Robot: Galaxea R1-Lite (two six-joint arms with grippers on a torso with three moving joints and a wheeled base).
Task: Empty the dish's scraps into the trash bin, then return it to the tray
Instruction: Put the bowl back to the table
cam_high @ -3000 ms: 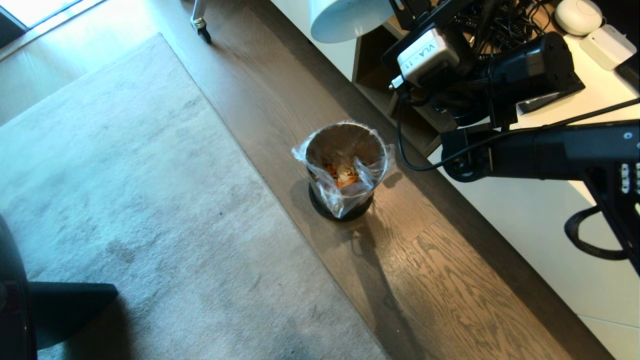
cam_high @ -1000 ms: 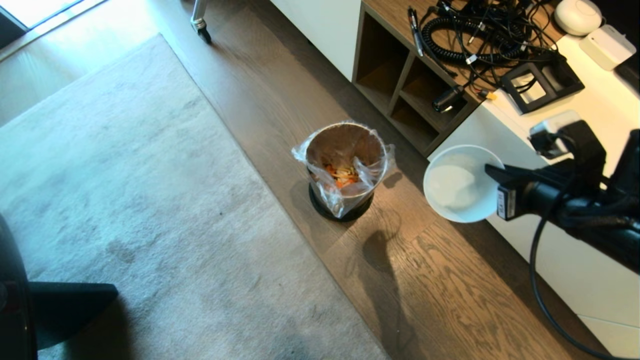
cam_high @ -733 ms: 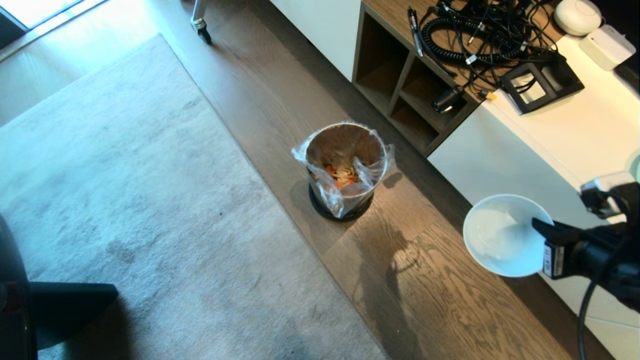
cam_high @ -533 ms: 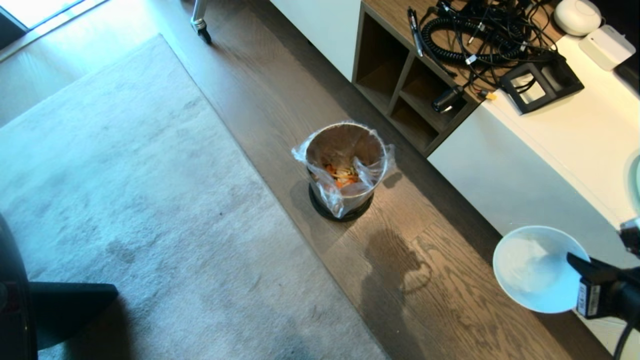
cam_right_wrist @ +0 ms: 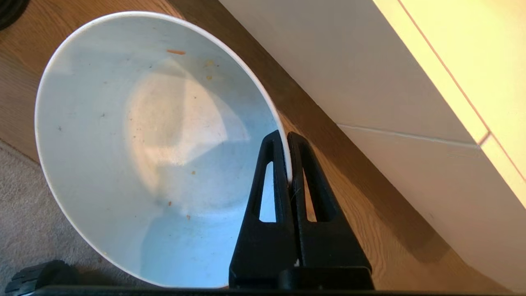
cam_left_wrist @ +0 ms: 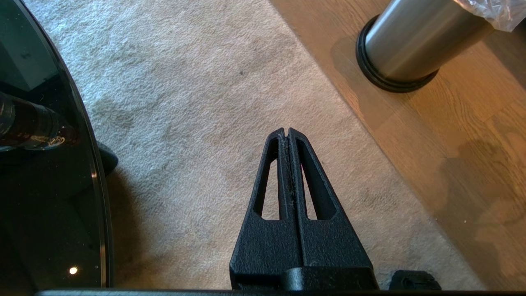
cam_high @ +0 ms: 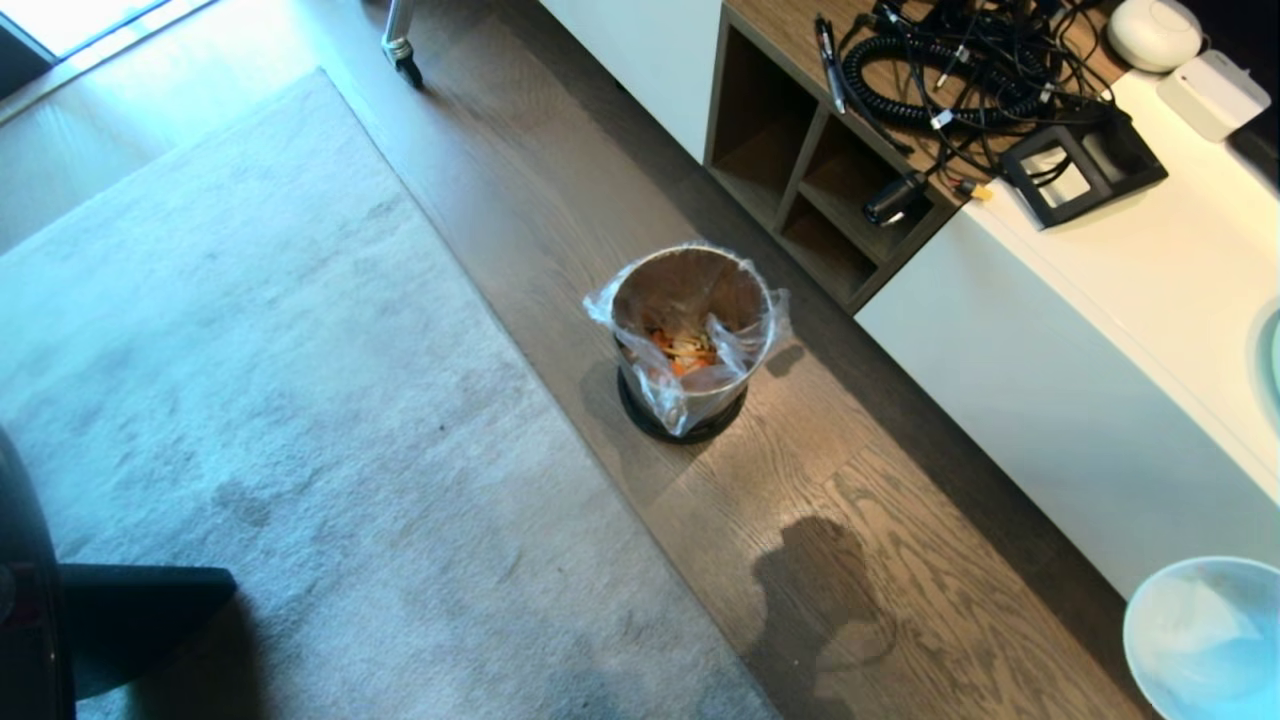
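Dish (cam_right_wrist: 135,156) rim apparently pinched between right claw (cam_right_wrist: 287,137) fingers

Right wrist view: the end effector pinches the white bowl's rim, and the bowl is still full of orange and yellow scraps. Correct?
Not quite. The right end effector does pinch the white bowl by its rim, but the right wrist view shows the bowl emptied, with only tiny specks left. The scraps lie in the trash bin.
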